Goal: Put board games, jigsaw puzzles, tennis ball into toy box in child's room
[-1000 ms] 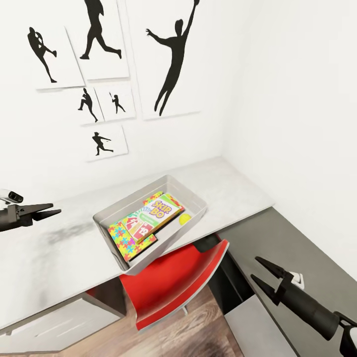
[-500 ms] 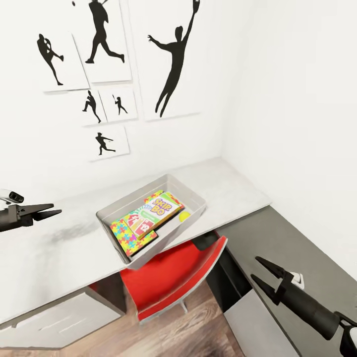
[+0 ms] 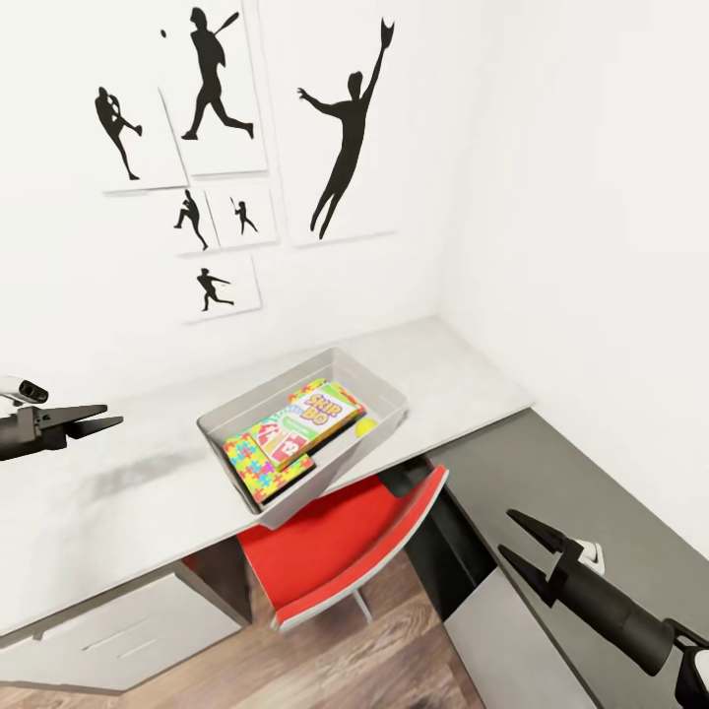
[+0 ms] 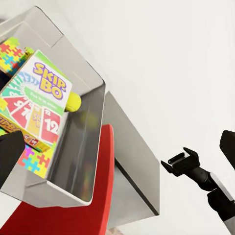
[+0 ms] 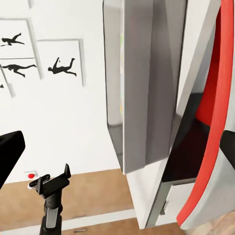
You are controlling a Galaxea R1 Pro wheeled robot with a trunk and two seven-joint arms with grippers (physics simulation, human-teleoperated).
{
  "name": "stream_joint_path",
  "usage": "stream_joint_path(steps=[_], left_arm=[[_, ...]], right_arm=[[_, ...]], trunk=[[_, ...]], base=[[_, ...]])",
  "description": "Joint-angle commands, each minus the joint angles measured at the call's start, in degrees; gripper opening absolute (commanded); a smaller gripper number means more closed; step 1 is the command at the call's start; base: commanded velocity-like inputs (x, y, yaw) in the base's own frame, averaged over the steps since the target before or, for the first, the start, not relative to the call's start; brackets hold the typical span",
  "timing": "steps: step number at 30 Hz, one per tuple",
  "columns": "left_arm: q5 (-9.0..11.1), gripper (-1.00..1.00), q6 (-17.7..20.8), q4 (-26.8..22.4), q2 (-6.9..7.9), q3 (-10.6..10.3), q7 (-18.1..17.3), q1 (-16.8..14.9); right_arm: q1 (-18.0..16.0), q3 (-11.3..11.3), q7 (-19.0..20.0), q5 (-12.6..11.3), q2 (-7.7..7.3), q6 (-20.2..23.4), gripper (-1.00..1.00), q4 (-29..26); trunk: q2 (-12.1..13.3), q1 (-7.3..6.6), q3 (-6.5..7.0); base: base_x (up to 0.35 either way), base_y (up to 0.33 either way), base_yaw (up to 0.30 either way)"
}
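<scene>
Toy box (image 3: 389, 392): pale grey bin on the tabletop (image 3: 128, 492), its front corner jutting past the tabletop's edge above a red chair (image 3: 335, 551).
Contents: a white and green board game (image 3: 307, 421) lies on top, a jigsaw puzzle (image 3: 258, 471) under it toward the front corner, and a tennis ball (image 3: 366, 428) against the right-hand wall. I cannot tell whether more lies beneath.
Left pincer (image 3: 94, 423): prongs wide apart, nothing between them; it hangs over the bare tabletop, left of the toy box.
Right pincer (image 3: 527, 547): prongs spread, nothing held; low, over the dark cabinet, right of and below the toy box.
Key relation: the toy box lies between the two arms, its long axis running diagonally from the front edge back toward the wall; the left pincer looks nearer.
Judgement: most toys seem already stowed.
</scene>
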Motion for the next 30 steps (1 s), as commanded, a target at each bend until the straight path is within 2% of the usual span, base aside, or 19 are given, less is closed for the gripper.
stream_joint_path(steps=[1, 30], left_arm=[[0.00, 1.00, 0.61, 0.00, 0.01, -0.04, -0.21, -0.04], [0.00, 1.00, 0.61, -0.06, -0.02, -0.04, -0.21, -0.04]], right_arm=[[-0.05, -0.07, 0.58, 0.61, 0.04, 0.23, 1.00, 0.02], [-0.05, -0.16, 0.58, 0.64, 0.04, 0.20, 1.00, 0.05]], trunk=[[-0.10, 0.03, 0.00], [-0.10, 0.03, 2.77]], base=[[-0.002, 0.000, 0.000], [0.000, 0.000, 0.000]])
